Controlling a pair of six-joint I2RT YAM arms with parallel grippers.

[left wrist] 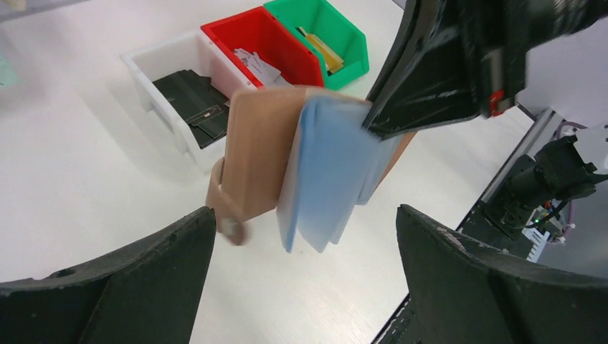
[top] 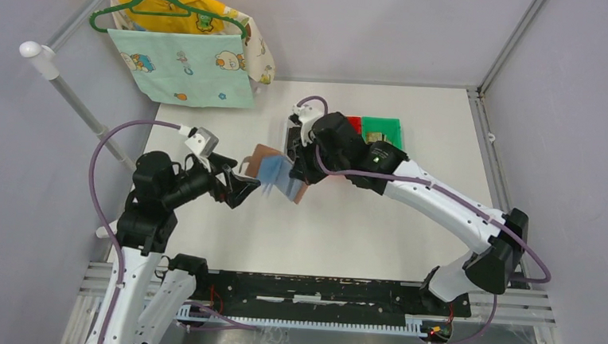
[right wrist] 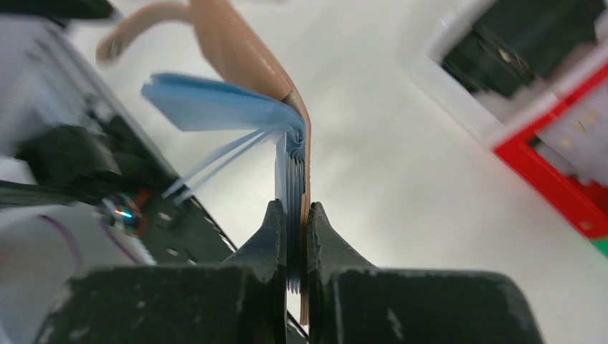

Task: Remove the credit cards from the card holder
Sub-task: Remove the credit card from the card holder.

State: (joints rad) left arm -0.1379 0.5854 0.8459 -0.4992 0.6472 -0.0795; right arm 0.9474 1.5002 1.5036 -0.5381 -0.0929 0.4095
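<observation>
1. The right gripper is clamped on one edge of the card holder. It pinches a tan cover and a stack of inner leaves together, and holds the card holder in the air above the worktop, on the near side of the red bin.
2. The left gripper has its fingers wide apart. It sits just beside the holder's free side and grips nothing.
3. Risk: the right gripper's pinch squeezes the leaves flat, so any card inside them would probably bind. A pull might then drag the whole holder out of the grip instead of freeing 1 card.
4. Risk: the blue sleeves hang loose and fanned. If the left gripper closes on them, it could catch several leaves at once, or a sleeve rather than a card, and crumple or tear it.
5. Risk: the holder is held at 1 edge only. A sideways nudge from the left gripper may twist it loose and drop it onto the worktop.
6. Look: the covers are pinkish-tan and leather-like, spread open like a book. A narrow closure tab dangles from the free cover. The inside is pale blue, thin and glossy.
7. The credit cards cannot be told apart from the sleeves, and none clearly sticks out.
</observation>
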